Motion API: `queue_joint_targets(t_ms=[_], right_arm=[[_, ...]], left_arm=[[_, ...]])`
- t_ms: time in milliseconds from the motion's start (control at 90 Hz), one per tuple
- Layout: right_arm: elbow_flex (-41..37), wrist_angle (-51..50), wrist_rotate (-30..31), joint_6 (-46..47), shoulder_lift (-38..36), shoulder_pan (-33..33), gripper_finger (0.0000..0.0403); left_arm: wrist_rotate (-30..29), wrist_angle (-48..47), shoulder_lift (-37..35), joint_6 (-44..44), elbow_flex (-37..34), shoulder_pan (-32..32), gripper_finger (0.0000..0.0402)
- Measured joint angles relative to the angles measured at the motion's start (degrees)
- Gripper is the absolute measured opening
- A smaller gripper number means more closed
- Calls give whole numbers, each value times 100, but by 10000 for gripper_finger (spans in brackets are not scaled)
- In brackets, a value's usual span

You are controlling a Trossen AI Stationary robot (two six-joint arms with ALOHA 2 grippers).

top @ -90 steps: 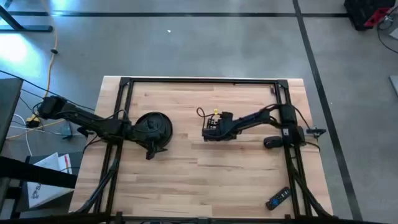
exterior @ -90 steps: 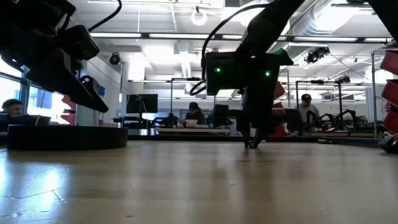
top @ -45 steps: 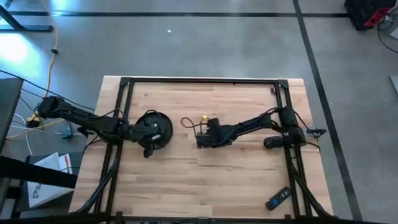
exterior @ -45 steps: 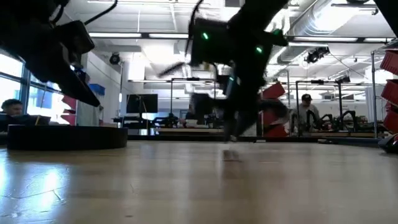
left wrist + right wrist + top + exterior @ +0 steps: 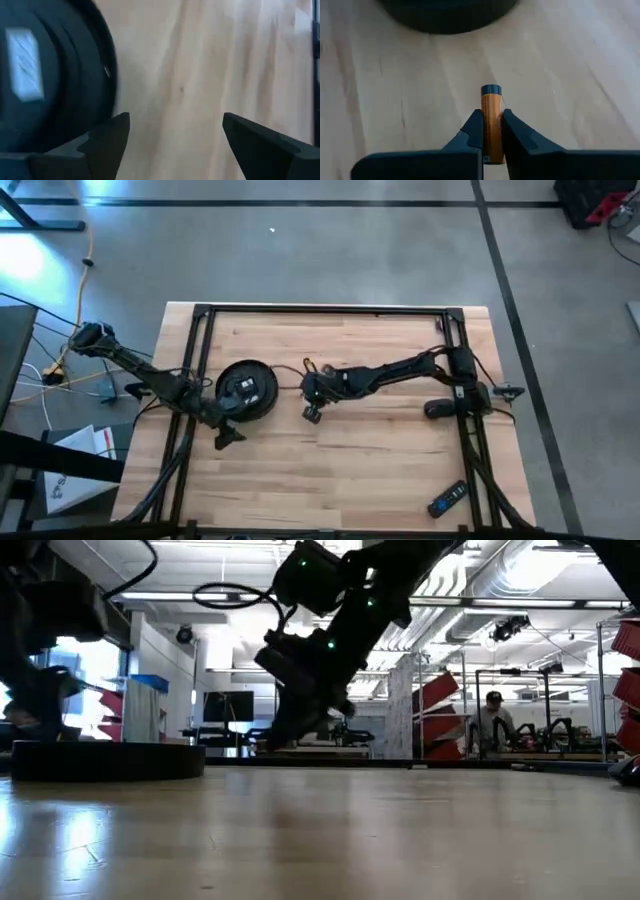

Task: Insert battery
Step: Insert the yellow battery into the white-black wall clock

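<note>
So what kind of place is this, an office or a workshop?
Most likely a robotics lab or workshop. The wooden table stands on a bare concrete floor marked with dark lines. Behind it, the low view shows open ceiling ducts, more workbenches and a person sitting at one.
</note>
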Motion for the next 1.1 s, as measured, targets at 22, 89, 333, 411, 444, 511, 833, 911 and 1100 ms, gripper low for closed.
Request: queue_joint_targets(t_ms=[22, 89, 333, 411, 444, 511, 833, 911, 1100], right_arm=[[0, 16, 28, -177, 0, -8, 10], [0, 99, 82, -685, 0, -47, 10], [-55, 792, -311, -1515, 12, -93, 11], [-55, 787, -348, -1605, 98, -104, 11], [-62, 759, -339, -1645, 125, -113, 11], [-66, 775, -338, -1709, 173, -125, 11], [-63, 817, -265, -1945, 284, -127, 11], [-66, 623, -236, -2030, 209, -127, 11], [-63, 111, -71, -1893, 83, -127, 12]], left_arm=[[70, -75, 2, -165, 0, -63, 305], [360, -245, 47, -648, 0, -227, 305], [394, -1449, 320, -2049, 2, -508, 305], [163, -1791, 429, -2365, -3, -505, 305], [87, -1723, 471, -2386, -2, -505, 305], [-161, -1699, 552, -2468, 9, -479, 305], [-761, -1491, 1100, -2281, 42, -146, 305], [-1126, -1425, 1266, -2002, 86, -17, 305], [-1700, -1310, 1610, -1230, 297, 396, 305]])
